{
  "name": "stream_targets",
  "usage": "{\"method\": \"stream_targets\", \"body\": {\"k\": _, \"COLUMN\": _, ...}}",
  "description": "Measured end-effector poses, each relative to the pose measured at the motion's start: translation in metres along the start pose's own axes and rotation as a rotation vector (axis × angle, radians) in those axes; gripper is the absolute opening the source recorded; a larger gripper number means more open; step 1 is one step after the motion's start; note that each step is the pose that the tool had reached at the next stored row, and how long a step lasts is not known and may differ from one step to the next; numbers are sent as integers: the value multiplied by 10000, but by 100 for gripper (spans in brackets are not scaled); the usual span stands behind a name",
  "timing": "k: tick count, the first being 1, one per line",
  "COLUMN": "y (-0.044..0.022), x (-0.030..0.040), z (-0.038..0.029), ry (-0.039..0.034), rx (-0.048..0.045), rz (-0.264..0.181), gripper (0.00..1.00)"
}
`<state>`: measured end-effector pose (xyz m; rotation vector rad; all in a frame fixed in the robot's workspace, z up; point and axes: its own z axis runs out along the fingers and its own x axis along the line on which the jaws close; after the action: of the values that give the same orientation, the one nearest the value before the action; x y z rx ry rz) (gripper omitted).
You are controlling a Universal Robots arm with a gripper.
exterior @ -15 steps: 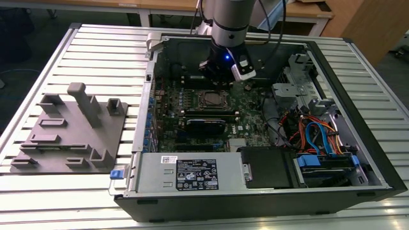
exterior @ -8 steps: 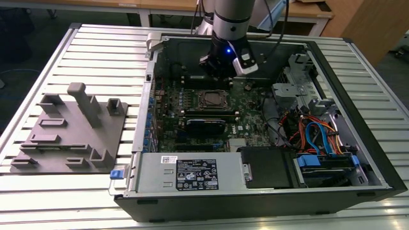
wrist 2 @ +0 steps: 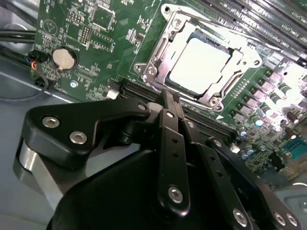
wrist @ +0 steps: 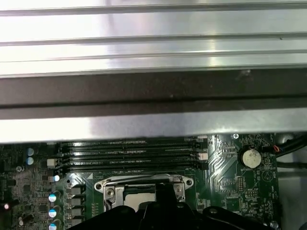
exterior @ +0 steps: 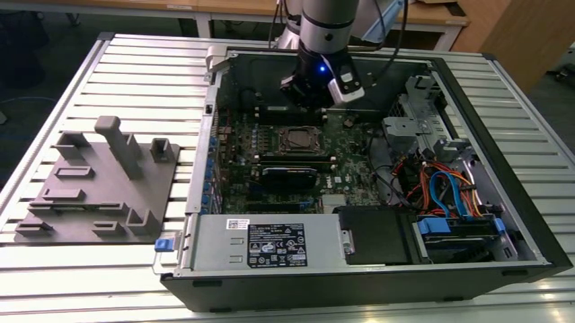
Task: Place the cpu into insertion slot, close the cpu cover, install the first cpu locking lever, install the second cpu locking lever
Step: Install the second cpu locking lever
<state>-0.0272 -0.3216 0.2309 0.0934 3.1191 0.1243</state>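
Observation:
The cpu (wrist 2: 204,64), a dull silver square, lies in the insertion slot (exterior: 295,140) on the green motherboard. The cpu cover (wrist 2: 160,52), a silvery frame, lies down flat around the chip. In the second wrist view my gripper (wrist 2: 169,98) hangs just off one edge of the socket. Its black fingers (wrist 2: 171,143) are pressed together with nothing between them. In the exterior view the gripper (exterior: 308,102) stands above the board, just behind the socket. The first wrist view shows the socket (wrist: 139,191) partly hidden by the gripper's dark body.
The open computer case (exterior: 503,222) walls in the board. Long black memory slots (wrist: 129,153) and a coin battery (wrist 2: 64,57) lie near the socket. Orange and blue cables (exterior: 440,188) fill the exterior view's right. A grey fixture (exterior: 99,182) sits on the slatted table at its left.

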Motion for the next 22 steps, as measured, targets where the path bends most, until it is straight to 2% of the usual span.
{"method": "stream_targets", "body": {"k": 9, "y": -104, "x": -6, "z": -4, "ry": 6, "rx": 0, "rz": 0, "gripper": 10}}
{"method": "stream_targets", "body": {"k": 22, "y": -106, "x": -6, "z": -4, "ry": 6, "rx": -1, "rz": 1, "gripper": 10}}
